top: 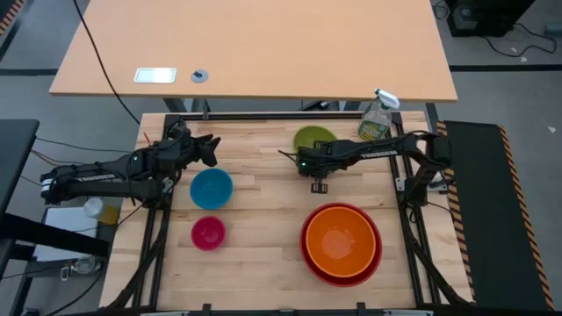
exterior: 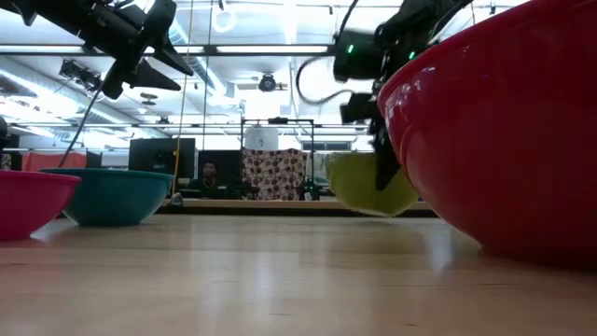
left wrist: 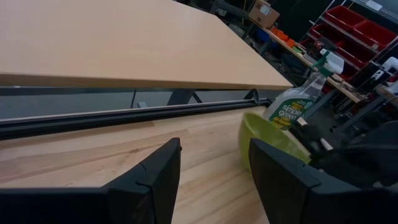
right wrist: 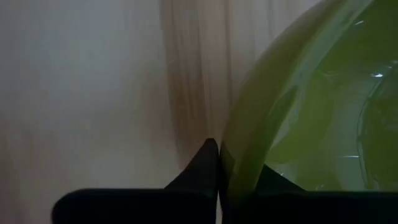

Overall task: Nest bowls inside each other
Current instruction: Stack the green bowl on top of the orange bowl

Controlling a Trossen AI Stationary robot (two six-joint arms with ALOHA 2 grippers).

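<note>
The lime green bowl [top: 313, 136] hangs over the far middle of the table, and my right gripper [top: 309, 156] is shut on its near edge. The blue bowl [top: 211, 188] and the small pink bowl [top: 208, 233] stand apart on their bases at the left. At the near right the orange bowl [top: 341, 239] sits inside the red bowl [top: 309, 256]. My left gripper [left wrist: 214, 180] hovers open above the table's far left, beyond the blue bowl, with nothing between its fingers. My right gripper pinches the green bowl's rim [right wrist: 235, 152] on its near side, one finger [right wrist: 199, 171] outside the wall and the other inside. The fingers come steeply from above, pointing down. The bowl is lifted off the table.
A clear spray bottle [top: 378, 118] stands at the far right corner, just beyond the green bowl. A black rail [left wrist: 124, 115] runs along the table's far edge. Bare wood lies between the blue bowl and the red bowl.
</note>
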